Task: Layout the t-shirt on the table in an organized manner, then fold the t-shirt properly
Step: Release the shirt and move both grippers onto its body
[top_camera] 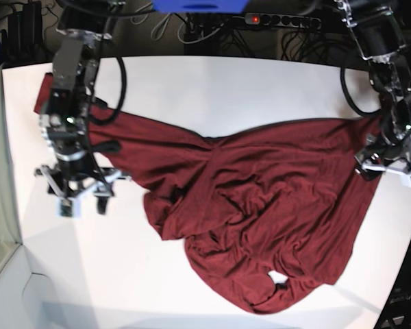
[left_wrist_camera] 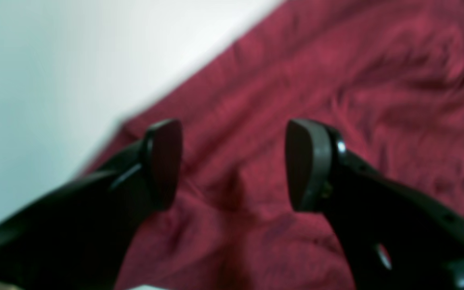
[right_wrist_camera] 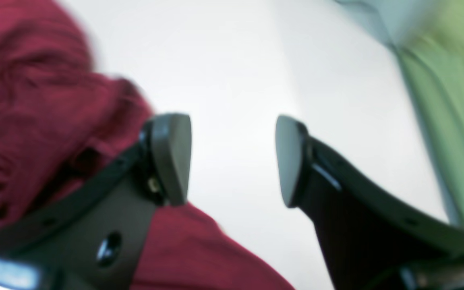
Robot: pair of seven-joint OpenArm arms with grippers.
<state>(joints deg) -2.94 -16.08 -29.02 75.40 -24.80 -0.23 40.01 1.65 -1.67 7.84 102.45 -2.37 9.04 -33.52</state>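
The maroon t-shirt [top_camera: 260, 199] lies spread but wrinkled and bunched across the white table [top_camera: 212, 89], with its collar end and a white tag toward the front. My left gripper [left_wrist_camera: 234, 165] is open and hovers just above the shirt's [left_wrist_camera: 336, 80] edge, at the shirt's right end in the base view [top_camera: 387, 170]. My right gripper [right_wrist_camera: 232, 159] is open and empty over bare table [right_wrist_camera: 236, 60], with the shirt [right_wrist_camera: 34, 121] just to one side of it. In the base view it [top_camera: 82, 202] is beside the shirt's left end.
A power strip [top_camera: 281, 19] and cables run along the table's back edge. A greenish surface [right_wrist_camera: 449, 100] lies beyond the table's left edge [top_camera: 3, 171]. White tabletop shows in front of the shirt [top_camera: 109, 274] and behind it.
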